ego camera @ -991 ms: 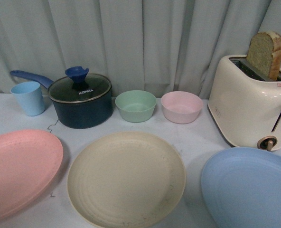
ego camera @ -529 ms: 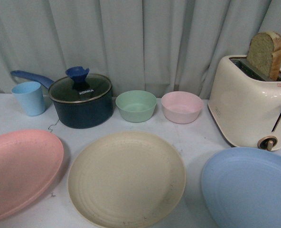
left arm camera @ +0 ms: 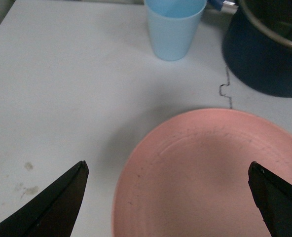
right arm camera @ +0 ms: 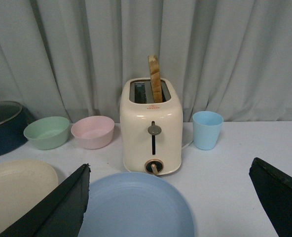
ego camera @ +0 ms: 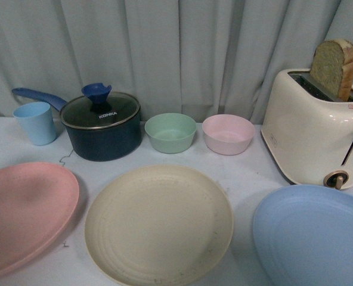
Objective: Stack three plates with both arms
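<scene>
White tabletop (ego camera: 248,179) before grey curtains (ego camera: 182,53), cream plate (ego camera: 158,223) central: left of it pink plate (ego camera: 27,214) beneath left gripper (left arm camera: 167,164) hovering with jaws spread wide, right of it light blue plate (ego camera: 313,235) below right gripper (right arm camera: 170,164), jaws equally wide.

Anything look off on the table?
Minor only: a thin kinked line runs along the tabletop between the pot and the pink plate, and brownish smudges mark the table. Nothing looks spilled or broken.
</scene>
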Action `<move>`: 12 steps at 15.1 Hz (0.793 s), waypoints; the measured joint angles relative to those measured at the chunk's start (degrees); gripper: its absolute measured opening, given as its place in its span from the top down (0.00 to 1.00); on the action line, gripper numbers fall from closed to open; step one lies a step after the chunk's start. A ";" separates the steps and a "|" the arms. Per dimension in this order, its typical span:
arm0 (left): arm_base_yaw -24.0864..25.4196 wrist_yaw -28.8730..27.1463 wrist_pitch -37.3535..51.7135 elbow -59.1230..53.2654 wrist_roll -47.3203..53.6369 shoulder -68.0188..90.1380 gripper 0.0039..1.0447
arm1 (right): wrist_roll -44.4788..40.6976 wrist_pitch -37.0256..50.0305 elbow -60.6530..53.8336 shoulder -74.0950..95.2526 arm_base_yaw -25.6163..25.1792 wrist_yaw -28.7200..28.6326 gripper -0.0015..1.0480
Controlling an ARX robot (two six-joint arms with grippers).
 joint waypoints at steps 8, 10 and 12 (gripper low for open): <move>6.32 0.55 9.42 -2.38 -1.68 13.22 0.06 | 0.00 0.00 0.00 0.00 0.00 0.02 0.06; 6.51 0.74 11.56 -2.40 -2.56 15.50 0.06 | 0.00 0.00 0.00 0.00 0.00 0.02 0.06; 6.43 0.87 14.69 -2.60 -3.61 18.03 0.06 | 0.00 0.00 0.00 0.00 0.00 0.00 0.06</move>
